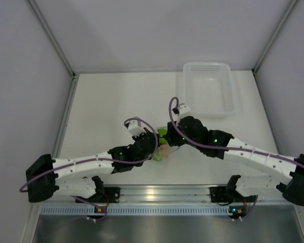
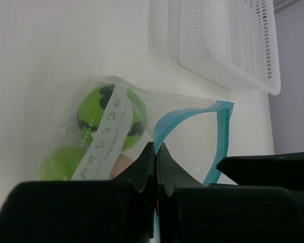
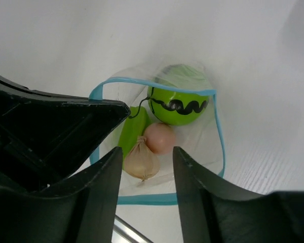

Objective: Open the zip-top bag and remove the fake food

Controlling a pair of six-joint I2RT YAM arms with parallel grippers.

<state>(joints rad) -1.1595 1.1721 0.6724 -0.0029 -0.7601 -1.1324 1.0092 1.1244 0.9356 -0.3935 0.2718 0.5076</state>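
The zip-top bag (image 2: 192,136) is held up by my left gripper with its light blue zip strip (image 3: 162,198) spread into an open loop. My left gripper (image 2: 156,148) is shut on one side of that strip. My right gripper (image 3: 148,152) is open, right over the bag's mouth, jaws still short of the fake food. Inside sit a green ball with a dark zigzag (image 3: 178,104), a lime-green piece (image 3: 130,134), a peach ball (image 3: 159,137) and a tan garlic-shaped piece (image 3: 142,161). In the top view both grippers meet over the bag (image 1: 163,151) at table centre.
A white translucent basket (image 1: 209,93) stands at the back right, also in the left wrist view (image 2: 228,40). The left gripper's black body (image 3: 50,131) crowds the left of the right wrist view. A metal rail (image 1: 157,193) runs along the near edge.
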